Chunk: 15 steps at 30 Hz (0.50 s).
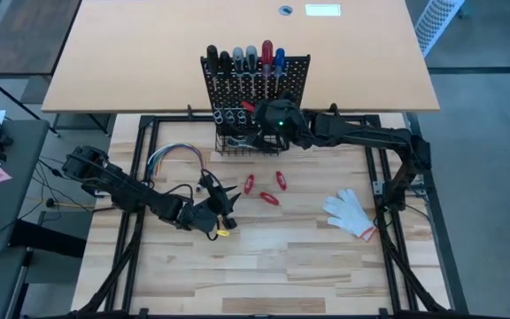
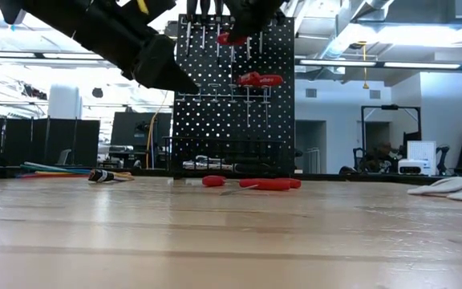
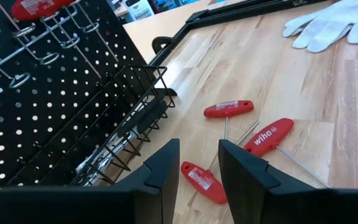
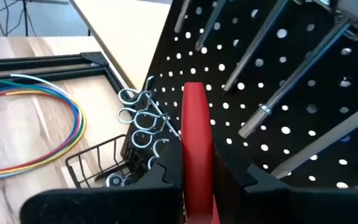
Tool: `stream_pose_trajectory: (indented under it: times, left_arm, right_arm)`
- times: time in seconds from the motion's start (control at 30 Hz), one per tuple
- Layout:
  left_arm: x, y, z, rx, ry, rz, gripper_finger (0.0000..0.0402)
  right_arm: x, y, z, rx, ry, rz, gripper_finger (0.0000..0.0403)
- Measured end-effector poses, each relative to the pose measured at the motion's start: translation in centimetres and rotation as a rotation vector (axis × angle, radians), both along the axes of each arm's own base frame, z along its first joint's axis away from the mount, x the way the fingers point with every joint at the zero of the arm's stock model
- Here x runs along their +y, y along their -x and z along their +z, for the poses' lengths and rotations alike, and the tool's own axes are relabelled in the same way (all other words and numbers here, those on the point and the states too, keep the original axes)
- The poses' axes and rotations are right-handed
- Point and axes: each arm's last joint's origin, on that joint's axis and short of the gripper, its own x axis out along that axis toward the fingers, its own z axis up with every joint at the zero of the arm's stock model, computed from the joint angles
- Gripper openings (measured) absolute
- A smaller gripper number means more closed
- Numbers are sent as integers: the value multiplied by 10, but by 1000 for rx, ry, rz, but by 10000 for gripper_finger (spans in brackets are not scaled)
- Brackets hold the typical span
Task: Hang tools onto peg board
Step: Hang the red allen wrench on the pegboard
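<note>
right fingers (image 4: 197,177) grip red tool (image 4: 195,137) at peg board (image 4: 303,124) | left fingers (image 3: 197,165) open

Your high view is evenly and brightly lit, with soft shadows under both arms. In the low view, ceiling lights (image 2: 391,34) glare white behind the peg board (image 2: 231,96), leaving it and the arms backlit, nearly silhouetted. The near tabletop (image 2: 215,241) there is blurred. Your wrist views are bright, with their own fingers out of focus.
</note>
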Motion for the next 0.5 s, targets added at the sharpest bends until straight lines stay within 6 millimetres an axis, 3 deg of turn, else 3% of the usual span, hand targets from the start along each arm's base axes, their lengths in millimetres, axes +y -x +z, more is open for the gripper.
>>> stream_pose_trajectory:
  times: [0.5]
  left_arm:
    - [-1,-1,0,8,20,-41,107]
  right_arm:
    - [-27,3,-17,12,-138,-27,64]
